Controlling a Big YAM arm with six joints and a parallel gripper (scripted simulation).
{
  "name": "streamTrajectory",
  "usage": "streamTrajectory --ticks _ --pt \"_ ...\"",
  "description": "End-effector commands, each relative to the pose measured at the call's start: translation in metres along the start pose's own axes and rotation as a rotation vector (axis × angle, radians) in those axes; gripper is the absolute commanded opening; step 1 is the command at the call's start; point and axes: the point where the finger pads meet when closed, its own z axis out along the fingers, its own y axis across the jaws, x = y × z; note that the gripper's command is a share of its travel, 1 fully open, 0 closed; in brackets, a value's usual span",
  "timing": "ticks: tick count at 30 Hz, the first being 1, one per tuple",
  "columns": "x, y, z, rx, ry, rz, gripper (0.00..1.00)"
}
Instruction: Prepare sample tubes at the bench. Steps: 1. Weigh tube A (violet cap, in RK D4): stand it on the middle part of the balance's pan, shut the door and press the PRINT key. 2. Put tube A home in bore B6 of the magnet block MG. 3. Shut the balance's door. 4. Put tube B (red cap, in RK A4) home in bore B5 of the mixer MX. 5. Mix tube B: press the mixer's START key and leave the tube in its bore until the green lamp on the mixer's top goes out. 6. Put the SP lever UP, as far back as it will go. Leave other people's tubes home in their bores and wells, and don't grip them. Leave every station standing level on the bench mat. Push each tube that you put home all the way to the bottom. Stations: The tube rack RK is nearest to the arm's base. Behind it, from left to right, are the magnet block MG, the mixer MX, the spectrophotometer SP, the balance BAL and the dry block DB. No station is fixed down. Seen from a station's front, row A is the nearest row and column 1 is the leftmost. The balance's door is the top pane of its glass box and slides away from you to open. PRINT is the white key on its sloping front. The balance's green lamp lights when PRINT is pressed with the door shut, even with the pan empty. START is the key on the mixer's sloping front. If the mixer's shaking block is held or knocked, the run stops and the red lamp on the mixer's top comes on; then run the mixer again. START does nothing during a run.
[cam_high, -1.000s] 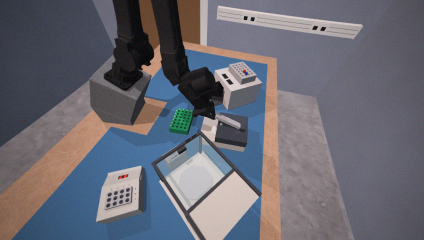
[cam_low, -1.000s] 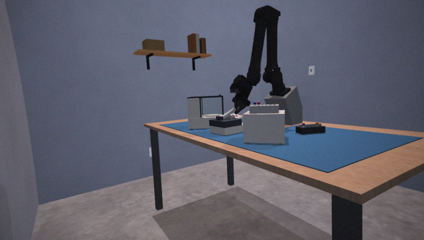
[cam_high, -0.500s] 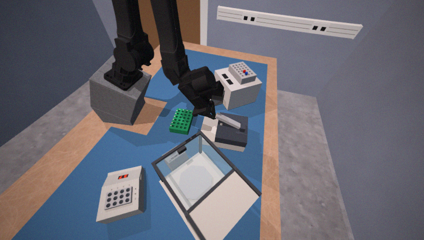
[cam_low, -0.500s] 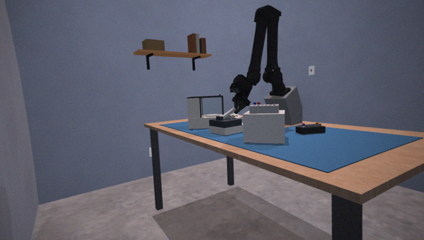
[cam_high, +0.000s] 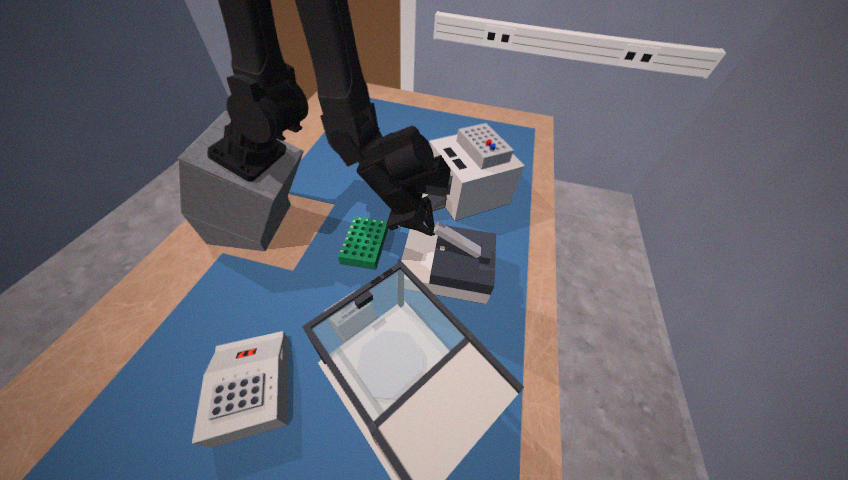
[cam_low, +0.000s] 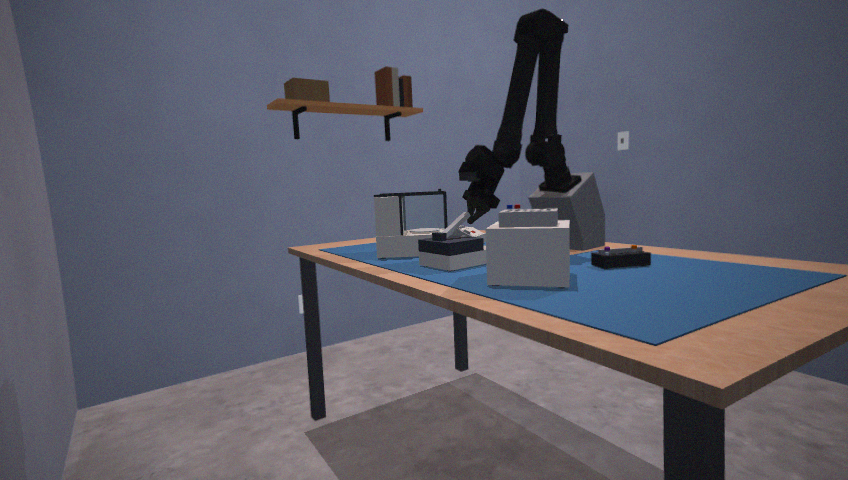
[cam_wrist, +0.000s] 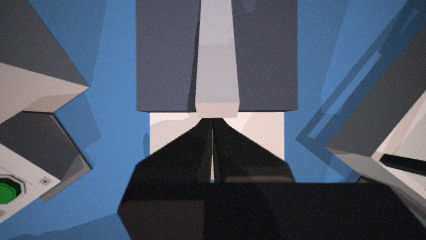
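Note:
My gripper (cam_high: 432, 232) (cam_low: 471, 220) (cam_wrist: 212, 119) is shut and empty, its tips at the free front end of the SP lever (cam_high: 458, 239) (cam_low: 454, 227) (cam_wrist: 216, 60). Whether they touch is unclear. The lever slants up from its rear pivot towards the arm. The spectrophotometer (cam_high: 461, 273) (cam_low: 450, 260) (cam_wrist: 167, 60) stands level. A red-capped tube (cam_high: 488, 142) (cam_low: 517, 206) stands in the mixer (cam_high: 484, 187) (cam_low: 528, 255); its bore is unclear. A violet-capped tube (cam_low: 606, 249) stands in the magnet block (cam_low: 620, 259). The balance (cam_high: 449, 410) has an empty pan (cam_high: 389, 365); its door handle (cam_high: 363, 299) is at the front.
A blue-capped tube (cam_high: 492, 146) (cam_low: 509, 206) stands beside the red-capped one. The green rack (cam_high: 360, 258) stands between the arm's base and the spectrophotometer, with no tubes visible. The dry block (cam_high: 241, 419) stands left of the balance in the top view. An orange cap (cam_low: 633, 246) shows in the magnet block.

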Motion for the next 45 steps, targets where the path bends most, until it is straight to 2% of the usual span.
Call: streamTrajectory --ticks 1,30,31,34,36,40,41,42,45 --pt "-0.052 -0.015 0.015 0.027 -0.091 -0.027 0.00" --pt "-0.052 -0.015 0.015 0.027 -0.091 -0.027 0.00" --pt "-0.046 -0.014 0.015 0.025 -0.065 -0.021 0.00" --pt "-0.063 -0.014 0.007 0.027 -0.107 -0.031 0.00" --pt "-0.061 -0.013 0.007 0.026 -0.092 -0.027 0.00" --pt "-0.060 -0.014 0.010 0.026 -0.094 -0.028 0.00" --pt "-0.054 -0.014 0.010 0.024 -0.065 -0.021 0.00" --pt "-0.054 -0.014 0.009 0.024 -0.064 -0.021 0.00" --pt "-0.066 -0.011 0.003 0.020 -0.093 -0.030 0.00"
